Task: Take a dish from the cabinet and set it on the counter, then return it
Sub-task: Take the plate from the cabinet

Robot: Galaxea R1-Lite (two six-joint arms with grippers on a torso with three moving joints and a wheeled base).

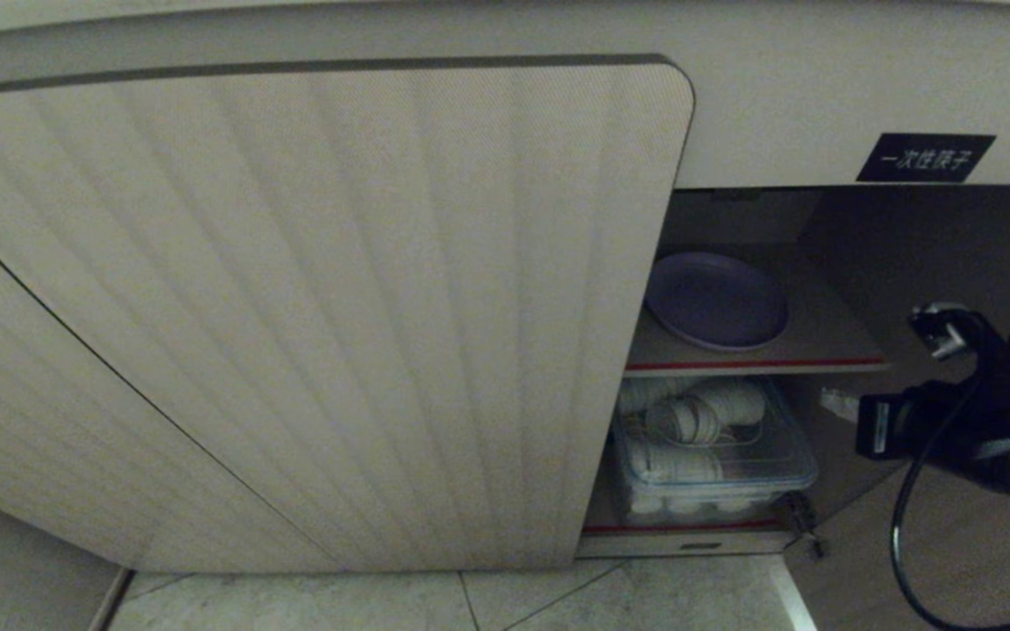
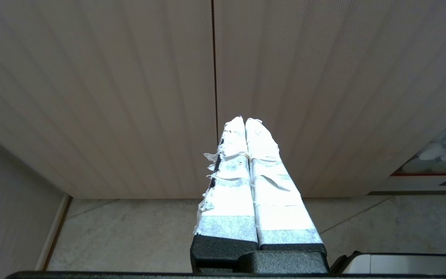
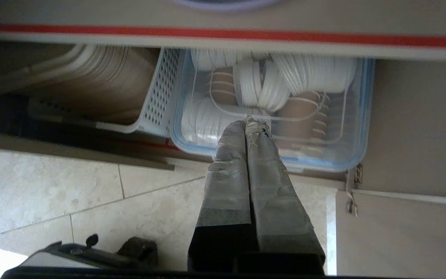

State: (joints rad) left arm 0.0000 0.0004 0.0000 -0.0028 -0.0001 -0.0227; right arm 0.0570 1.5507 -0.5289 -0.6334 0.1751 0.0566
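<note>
Low beige cabinet with ribbed doors, right-hand side standing open. Lavender dish lying flat on the upper shelf with the red front edge, just inside the opening and close to the edge of the closed door. Below that shelf, a clear plastic tub packed with white rolled stacks, resting on the cabinet floor; beside it in the right wrist view, a white perforated basket. Small black label with white characters fixed above the opening. Pale tiled floor in front of the cabinet.

Right gripper level with the lower compartment, outside the cabinet, taped fingers pressed together and holding nothing, pointing at the tub under the dish's shelf. Right arm showing only as dark housing and cable at the right of the opening. Left gripper before the closed doors, white-taped fingers together, empty.
</note>
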